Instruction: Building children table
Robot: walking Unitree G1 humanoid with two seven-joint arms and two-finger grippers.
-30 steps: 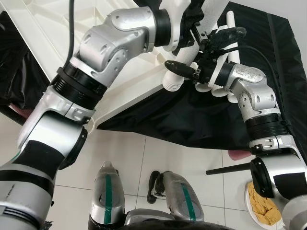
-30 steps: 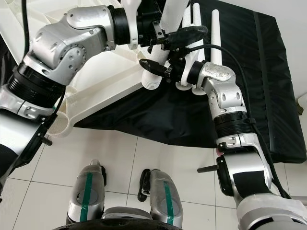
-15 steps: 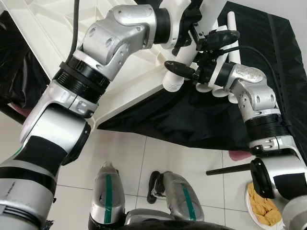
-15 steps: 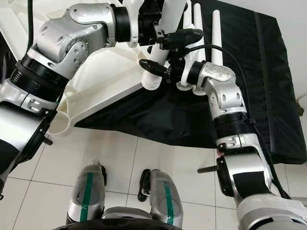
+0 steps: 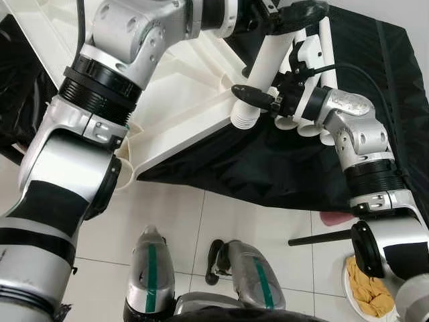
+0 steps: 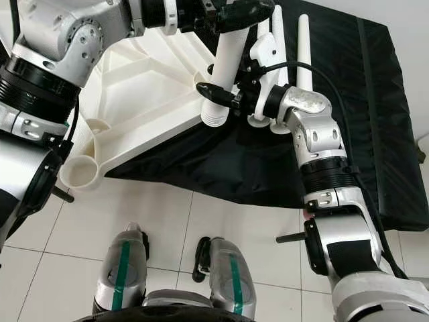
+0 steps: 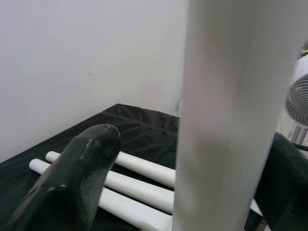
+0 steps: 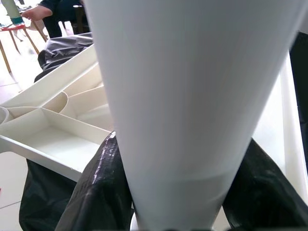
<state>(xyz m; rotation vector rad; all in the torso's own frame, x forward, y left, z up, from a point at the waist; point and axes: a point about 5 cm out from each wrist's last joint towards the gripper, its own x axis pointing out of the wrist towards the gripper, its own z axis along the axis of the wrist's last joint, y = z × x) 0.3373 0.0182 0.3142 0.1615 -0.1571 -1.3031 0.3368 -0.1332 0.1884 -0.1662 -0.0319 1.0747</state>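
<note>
The white tabletop (image 6: 144, 100) lies upside down on a black sheet (image 6: 335, 134), its ribbed underside up, with a round leg socket (image 6: 86, 172) at the near corner; the socket holds nothing. Both arms reach forward over it to one white leg (image 5: 265, 80), which slants from the upper right down to its ribbed end just off the tabletop's edge. The left arm comes up from the left and bends across the top of the head views, its left pincer (image 5: 295, 12) at the leg's upper part; in the left wrist view one black finger (image 7: 72, 178) lies beside the leg, and whether it clamps the leg I cannot tell. The right arm rises from the lower right, elbow bent, and its right pincer (image 5: 268, 97) is clenched on the leg near the ribbed end, black fingers (image 8: 96, 197) on either side of it in the right wrist view. Three more legs (image 6: 288, 54) lie side by side on the sheet behind the right wrist.
</note>
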